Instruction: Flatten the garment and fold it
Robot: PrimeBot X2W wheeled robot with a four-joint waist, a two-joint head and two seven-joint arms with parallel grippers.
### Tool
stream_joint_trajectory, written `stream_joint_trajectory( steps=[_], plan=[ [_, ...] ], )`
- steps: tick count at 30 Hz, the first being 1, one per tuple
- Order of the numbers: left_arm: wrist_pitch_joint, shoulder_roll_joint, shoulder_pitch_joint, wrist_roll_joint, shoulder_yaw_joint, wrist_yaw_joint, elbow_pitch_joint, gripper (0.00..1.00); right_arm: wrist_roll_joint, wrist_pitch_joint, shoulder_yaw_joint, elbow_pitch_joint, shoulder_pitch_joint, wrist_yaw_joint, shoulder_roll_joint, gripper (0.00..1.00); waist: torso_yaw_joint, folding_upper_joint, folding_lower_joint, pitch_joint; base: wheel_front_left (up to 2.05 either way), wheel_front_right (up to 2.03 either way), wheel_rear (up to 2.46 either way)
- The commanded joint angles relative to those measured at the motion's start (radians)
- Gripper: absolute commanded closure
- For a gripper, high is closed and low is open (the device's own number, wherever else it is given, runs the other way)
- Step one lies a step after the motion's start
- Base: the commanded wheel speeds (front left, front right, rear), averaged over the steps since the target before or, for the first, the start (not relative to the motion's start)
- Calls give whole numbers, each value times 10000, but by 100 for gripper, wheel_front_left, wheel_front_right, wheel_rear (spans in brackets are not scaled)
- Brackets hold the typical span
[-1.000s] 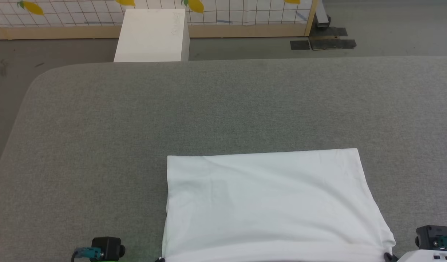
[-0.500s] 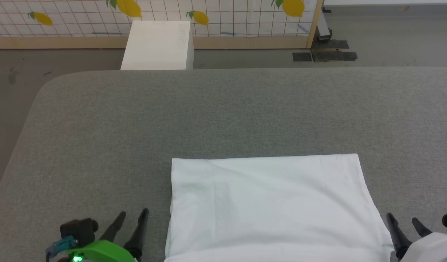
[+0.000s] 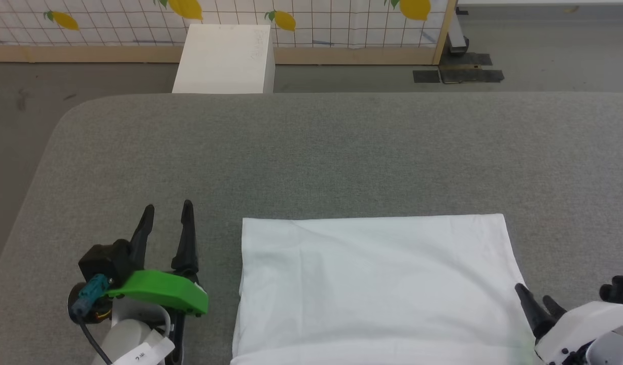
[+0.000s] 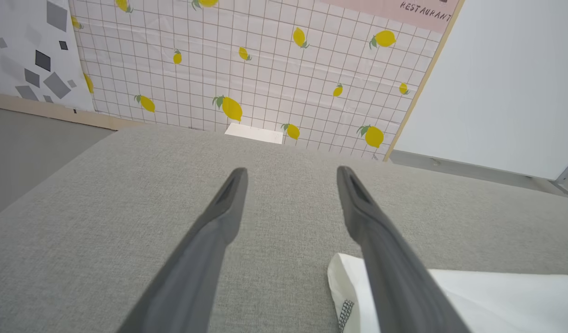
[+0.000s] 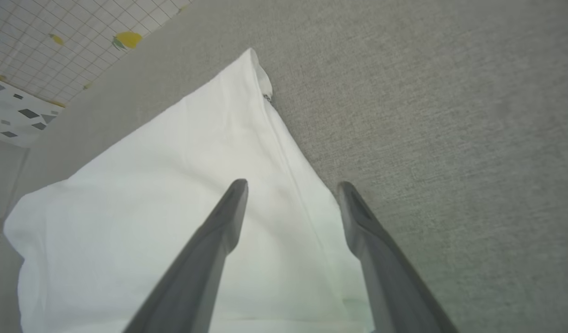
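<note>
The white T-shirt (image 3: 377, 284) lies folded into a flat rectangle on the grey padded table (image 3: 311, 152), near its front edge. My left gripper (image 3: 168, 209) stands open over bare fabric just left of the shirt's left edge, holding nothing. In the left wrist view the open left gripper (image 4: 291, 173) points over the table, and a shirt corner (image 4: 450, 296) with a bit of grey speckled stitching lies to its lower right. My right gripper (image 3: 533, 293) is open at the shirt's right edge. In the right wrist view the right gripper (image 5: 291, 185) hovers over the shirt's edge (image 5: 182, 199).
A white box (image 3: 222, 53) stands on the floor beyond the table's far edge. Behind it runs a lemon-patterned grid wall (image 3: 316, 20) with a wooden base. Dark plates (image 3: 458, 75) lie on the floor at the back right. The table's left corner (image 3: 63, 126) is rounded.
Both arms have risen into the head view: the left gripper moved forward beside the shirt's left edge, the right one came up at the right edge. The camera shifted slightly. The shirt has stayed put.
</note>
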Motion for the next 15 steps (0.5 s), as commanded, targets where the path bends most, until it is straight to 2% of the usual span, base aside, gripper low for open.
stream_joint_trajectory(
  steps=[1,9,15],
  plan=[
    [-73,-210,-86,298,248,-126,-59,0,180,156,41,281,-343,-13,15,0,-30,0,0,41,0,0,0],
    [-76,-1002,27,1435,1307,-702,-145,0,642,1210,44,1887,-1349,-13,16,0,-17,0,0,195,0,0,0],
    [-77,-1305,-8,1872,1653,-1063,-40,0,172,1411,-299,2089,-1745,-13,16,0,196,0,0,254,0,0,0]
  ],
)
